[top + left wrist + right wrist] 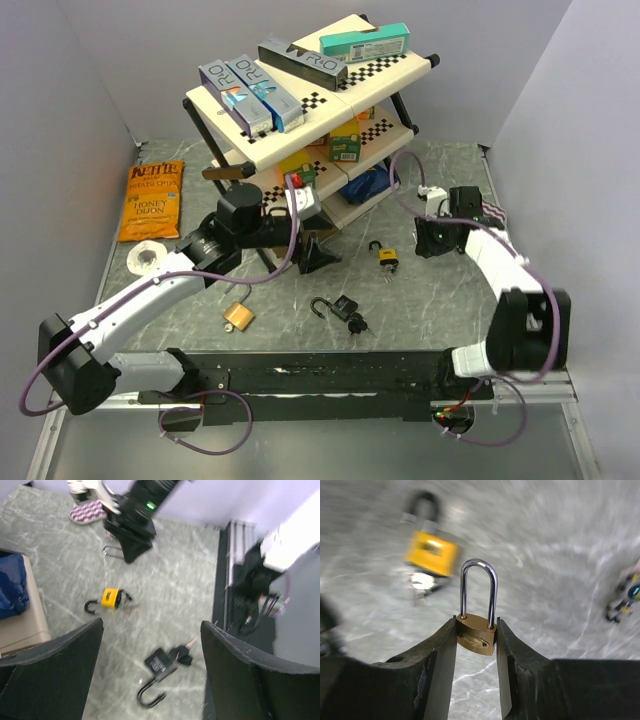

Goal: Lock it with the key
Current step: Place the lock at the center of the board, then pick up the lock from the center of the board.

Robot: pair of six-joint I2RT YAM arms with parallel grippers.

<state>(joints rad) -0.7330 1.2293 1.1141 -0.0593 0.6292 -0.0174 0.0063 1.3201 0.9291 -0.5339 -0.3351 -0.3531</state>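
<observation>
grip | right gripper (476, 622) is clamped on brass padlock (476, 638), shackle (479, 561) pointed to 12 o'clock | left gripper (151, 625) is spread wide, nothing held | black padlock (159, 664) with keys (182, 656) is seen at 6 o'clock in the left wrist view | risk: brass body could be twisted out of the edge-only pinch once a key is pushed in

rack (285, 148) blocks far side, black padlock (345, 304) mid-table
</observation>
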